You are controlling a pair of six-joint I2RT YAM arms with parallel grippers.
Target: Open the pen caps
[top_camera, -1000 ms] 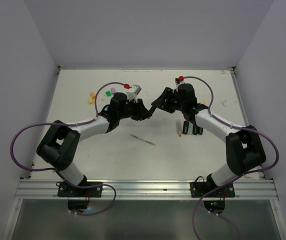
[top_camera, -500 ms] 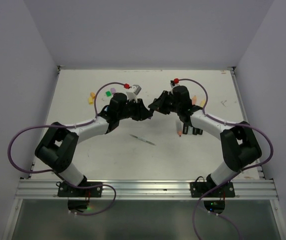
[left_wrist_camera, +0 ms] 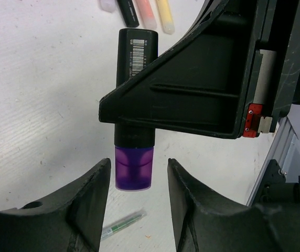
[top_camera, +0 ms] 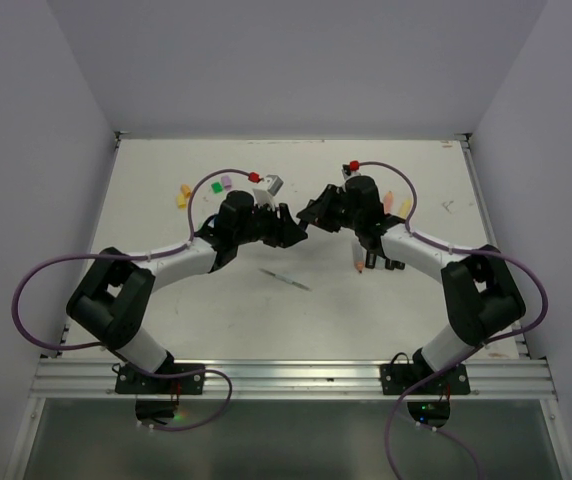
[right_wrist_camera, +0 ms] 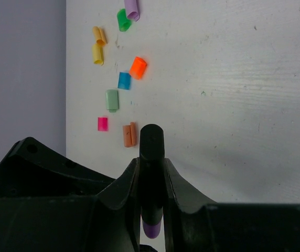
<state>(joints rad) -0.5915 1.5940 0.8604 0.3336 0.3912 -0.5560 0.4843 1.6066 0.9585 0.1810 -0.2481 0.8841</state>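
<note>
Right gripper [right_wrist_camera: 151,164]: is squeezing narrowly on the black barrel [left_wrist_camera: 134,58], holding it clear of the table [left_wrist_camera: 45,94].
Purple cap [left_wrist_camera: 134,168]: is sitting on the barrel's end, at 6 o'clock of it in the left wrist view, not yet pulled off.
Left gripper [left_wrist_camera: 138,169]: is standing partly open and holding nothing; its fingers [left_wrist_camera: 95,194] are flanking the cap at 9 and 3 o'clock, with a gap showing on each side.
Loose caps [right_wrist_camera: 138,67]: are lying scattered toward 11 o'clock in the right wrist view, well apart from both grippers.
Other pens [left_wrist_camera: 150,13]: are lying at 12 o'clock in the left wrist view.
Thin stick [left_wrist_camera: 121,224]: is lying on the table below the cap.
Doubt: how deep the cap is reaching between the fingers is hard to judge from this angle.
Risk, off-centre close: the cap is looking nearer the 9 o'clock finger, so that pad may be touching first and twisting the barrel in the right grip.
Risk, wrong bite: fingers landing on the black collar instead of the purple would be dragging the whole pen out.
Risk, shallow bite: pinching only the cap's tip may be letting it slip or fly off.
</note>
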